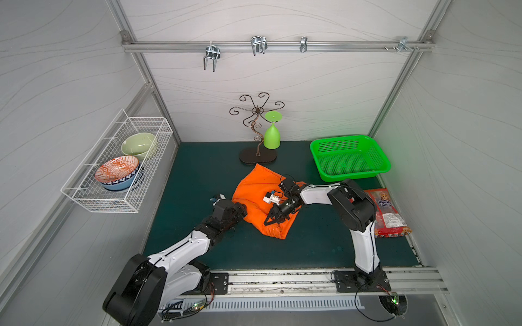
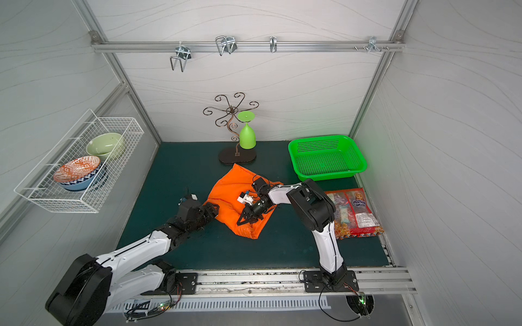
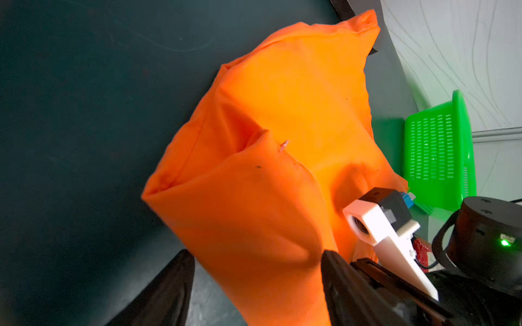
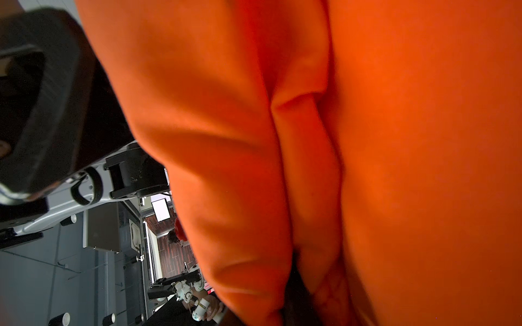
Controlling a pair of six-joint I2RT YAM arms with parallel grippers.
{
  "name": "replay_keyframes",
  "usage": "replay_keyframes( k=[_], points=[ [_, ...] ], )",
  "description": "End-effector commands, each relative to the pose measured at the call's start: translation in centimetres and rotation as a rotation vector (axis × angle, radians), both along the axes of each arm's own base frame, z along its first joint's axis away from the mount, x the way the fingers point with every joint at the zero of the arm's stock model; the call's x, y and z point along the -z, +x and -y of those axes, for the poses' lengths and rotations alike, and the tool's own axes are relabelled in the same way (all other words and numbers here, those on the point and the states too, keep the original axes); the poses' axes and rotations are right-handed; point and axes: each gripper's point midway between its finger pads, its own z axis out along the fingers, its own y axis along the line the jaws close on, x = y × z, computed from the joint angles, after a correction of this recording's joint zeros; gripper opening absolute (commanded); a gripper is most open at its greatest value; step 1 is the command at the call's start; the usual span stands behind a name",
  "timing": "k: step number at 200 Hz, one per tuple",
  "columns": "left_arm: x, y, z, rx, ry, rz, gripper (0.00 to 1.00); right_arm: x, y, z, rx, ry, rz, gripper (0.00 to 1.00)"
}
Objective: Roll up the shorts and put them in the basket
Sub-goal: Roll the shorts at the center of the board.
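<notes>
At mid-bench, the shorts (image 1: 254,194) lie as a loosely folded bundle, near the base of the wire stand (image 1: 257,155). Left jaws stand spread about a fold. Right jaws are pressed together, pinching cloth. Judgement: light, soft, limp fabric, liable to slump and unroll. Take hold at a doubled edge.

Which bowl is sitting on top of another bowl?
The orange-patterned bowl: it rests in the blue bowl, while the pale green bowl stands alone beside them.
</notes>
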Motion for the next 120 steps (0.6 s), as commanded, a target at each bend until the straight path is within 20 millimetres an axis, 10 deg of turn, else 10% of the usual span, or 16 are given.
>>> replay_keyframes(
  k=[1, 67, 120],
  points=[
    [-0.8, 2.0, 0.2, -0.063, -0.038, 0.095, 0.77, 2.1, 0.0, 1.0, 0.024, -0.079, 0.006, 0.05],
    [1.8, 2.1, -0.6, -0.095, 0.126, 0.034, 0.72, 2.1, -0.1, 1.1, 0.013, -0.074, 0.007, 0.05],
    [2.9, 3.5, -0.3, -0.123, 0.146, -0.003, 0.12, 2.2, -0.5, 1.9, 0.012, -0.112, 0.03, 0.15]
  ],
)
